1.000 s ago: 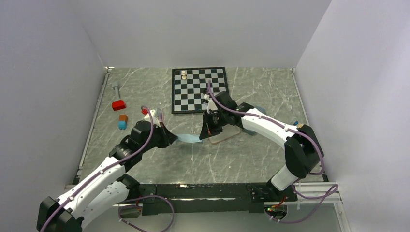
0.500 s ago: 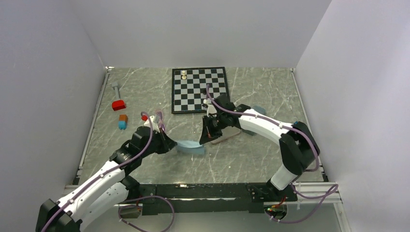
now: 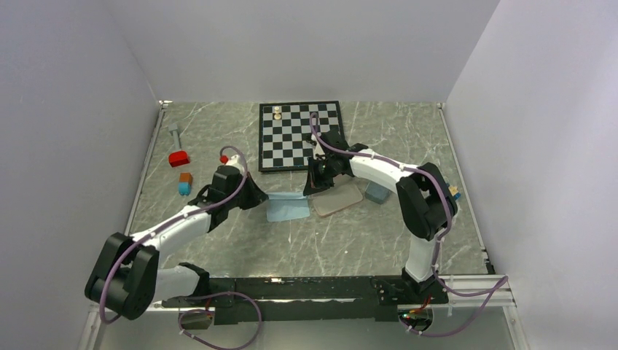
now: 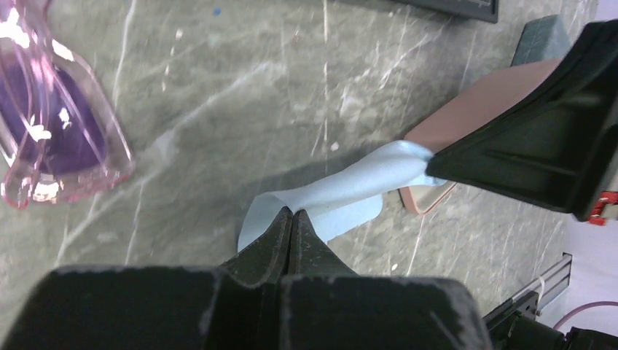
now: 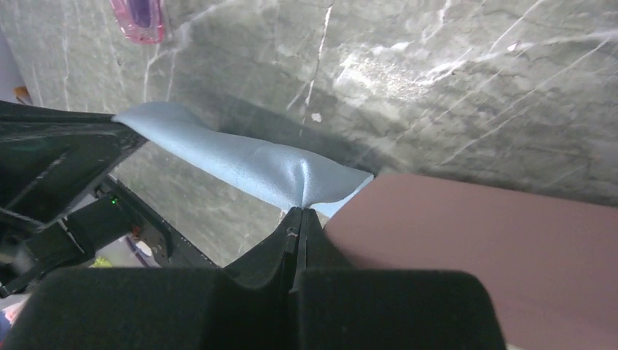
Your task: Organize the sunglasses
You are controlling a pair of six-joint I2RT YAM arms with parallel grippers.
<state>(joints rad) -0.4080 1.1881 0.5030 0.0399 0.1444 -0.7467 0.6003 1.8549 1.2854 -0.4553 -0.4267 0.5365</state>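
Note:
A light-blue cloth (image 3: 286,206) is stretched between my two grippers, just left of the pink case (image 3: 337,198). My left gripper (image 3: 255,198) is shut on the cloth's left edge (image 4: 291,213). My right gripper (image 3: 315,186) is shut on its right corner (image 5: 301,210), at the pink case's edge (image 5: 495,240). The purple-pink sunglasses (image 4: 51,131) lie on the table left of the cloth. They also show small in the right wrist view (image 5: 138,18) and are hidden under my left arm in the top view. The white sunglasses are out of view.
A grey-blue case (image 3: 377,192) lies right of the pink case. A chessboard (image 3: 300,135) with chess pieces (image 3: 277,112) sits at the back. A red block (image 3: 178,158), orange and blue blocks (image 3: 185,182) and a grey bolt (image 3: 174,133) lie at far left.
Both grippers have moved toward the far side with the cloth held between them. The cloth now hangs wider and flatter, left of the pink case, which is now less covered.

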